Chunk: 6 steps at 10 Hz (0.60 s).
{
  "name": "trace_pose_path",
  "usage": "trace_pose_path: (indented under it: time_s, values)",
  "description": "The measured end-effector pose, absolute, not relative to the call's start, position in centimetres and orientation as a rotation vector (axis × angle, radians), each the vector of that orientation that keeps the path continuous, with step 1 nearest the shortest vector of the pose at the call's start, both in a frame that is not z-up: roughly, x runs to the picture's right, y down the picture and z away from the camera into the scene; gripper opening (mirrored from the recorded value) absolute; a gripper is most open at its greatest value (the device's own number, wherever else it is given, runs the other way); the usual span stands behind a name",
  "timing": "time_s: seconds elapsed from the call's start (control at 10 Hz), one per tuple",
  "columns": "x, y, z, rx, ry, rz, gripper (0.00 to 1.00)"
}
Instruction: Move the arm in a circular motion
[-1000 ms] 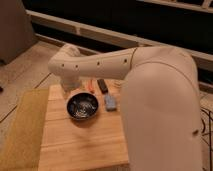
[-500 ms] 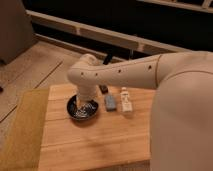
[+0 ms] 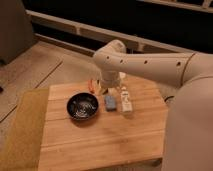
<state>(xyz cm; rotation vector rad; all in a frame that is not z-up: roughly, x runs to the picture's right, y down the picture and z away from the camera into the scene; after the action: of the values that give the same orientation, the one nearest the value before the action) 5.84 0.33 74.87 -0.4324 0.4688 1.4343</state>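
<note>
The arm (image 3: 150, 65) comes in from the right as a thick cream-white tube with a row of small dark holes along its side. It runs leftward above the far part of the wooden counter (image 3: 100, 145) and bends at a bulbous joint (image 3: 114, 52), from which a shorter segment drops toward the boards. Another very large rounded segment of it fills the right side of the view. The tool (image 3: 106, 90) hangs at the end of that drop, well above the counter, between an orange item (image 3: 91, 85) on its left and a white bottle (image 3: 126, 100) on its right. The wrist partly hides it, and it is partly open, but I cannot tell whether it is gripping anything. A black bowl (image 3: 82, 106) with a shiny inside sits left of centre, nearer the camera than the tool. A grey-blue block (image 3: 110, 102) lies between bowl and bottle, just beside the bottle and apart from the bowl. Any print on the bottle cannot be read. An olive-yellow mat (image 3: 22, 130) lies beside the counter's left edge. Speckled floor (image 3: 40, 65) lies beyond.
</note>
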Motion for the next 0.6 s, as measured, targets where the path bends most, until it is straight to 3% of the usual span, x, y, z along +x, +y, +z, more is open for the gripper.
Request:
trace_pose_path:
  time_s: [0.3, 0.6]
  values:
    - [9.3, -3.5, 77.8, -0.423, 0.507, 1.438, 0.65]
    - [6.9, -7.4, 80.4, -0.429, 0.446, 1.355, 0.65]
